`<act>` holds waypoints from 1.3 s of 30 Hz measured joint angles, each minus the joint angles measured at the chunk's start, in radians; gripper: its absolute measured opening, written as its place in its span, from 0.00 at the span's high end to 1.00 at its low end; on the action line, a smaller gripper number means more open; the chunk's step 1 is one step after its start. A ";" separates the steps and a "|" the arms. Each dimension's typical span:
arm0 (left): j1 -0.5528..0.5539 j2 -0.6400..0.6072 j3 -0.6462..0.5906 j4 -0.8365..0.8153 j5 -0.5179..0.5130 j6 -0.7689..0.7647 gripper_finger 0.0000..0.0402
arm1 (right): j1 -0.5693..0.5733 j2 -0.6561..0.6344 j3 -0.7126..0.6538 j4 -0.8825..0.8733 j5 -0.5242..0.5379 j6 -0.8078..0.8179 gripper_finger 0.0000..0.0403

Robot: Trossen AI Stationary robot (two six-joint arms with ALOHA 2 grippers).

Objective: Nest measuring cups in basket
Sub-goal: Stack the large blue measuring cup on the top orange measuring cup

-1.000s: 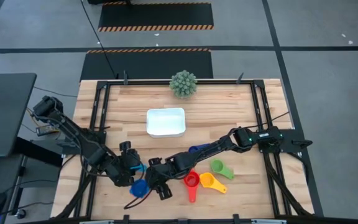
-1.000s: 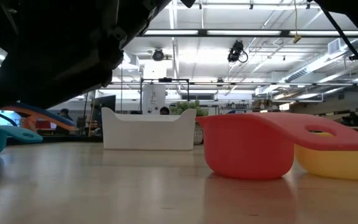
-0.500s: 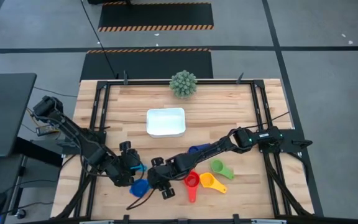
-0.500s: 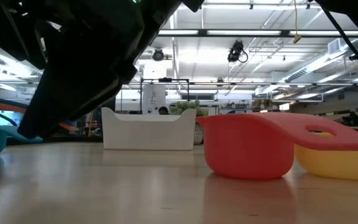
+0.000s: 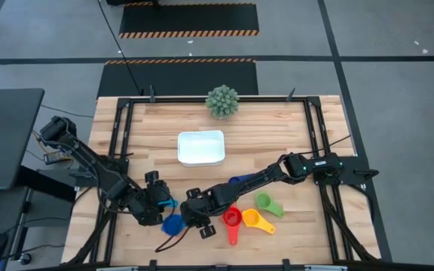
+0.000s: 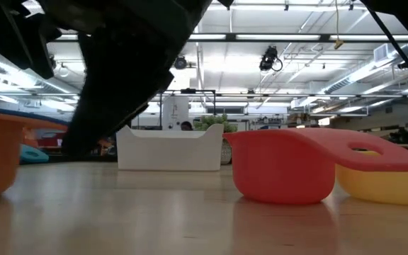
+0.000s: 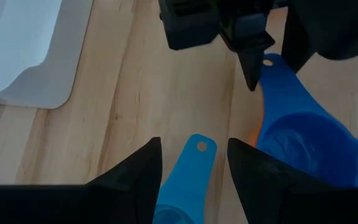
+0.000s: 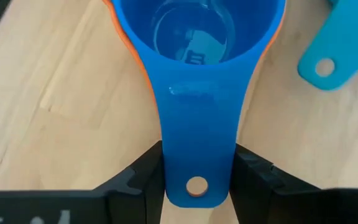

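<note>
The dark blue cup [image 8: 194, 37] is found at the near edge of the table, left of centre, sat inside an orange cup [image 8: 120, 28] whose rim peeks out around it. Its flat handle [image 8: 196, 149] runs straight back toward the right gripper [image 8: 196, 180], so the long axis is lined up with that wrist, and the handle end is framed between the two dark fingers, which are pressed up against its sides; it's judged to be clamped, or very nearly. From above, the pair [image 5: 173, 223] is seen just left of that gripper, with the left gripper [image 5: 159, 205] right beside it on the other side. A light blue cup [image 7: 188, 180] lies on the table below the open left fingers, handle pointing out toward the dark blue one. The basket [image 5: 200, 147] lies farther back, a bit right of the stack, so a carry away from the near edge would be needed. Red [image 5: 232, 219], yellow [image 5: 252, 219] and green [image 5: 264, 202] cups are left sitting to the right.
</note>
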 joint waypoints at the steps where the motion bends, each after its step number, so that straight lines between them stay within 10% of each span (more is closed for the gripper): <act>1: 0.000 0.000 0.000 0.000 0.000 0.000 0.53 | 0.000 -0.004 0.000 -0.022 0.005 0.000 0.62; 29: 0.000 0.000 0.000 0.040 0.000 0.102 0.53 | 0.010 -0.063 0.000 -0.481 0.088 0.132 0.62; 39: -0.002 0.000 0.000 0.063 -0.265 0.182 0.50 | 0.030 -0.101 0.000 -0.490 0.142 0.310 0.43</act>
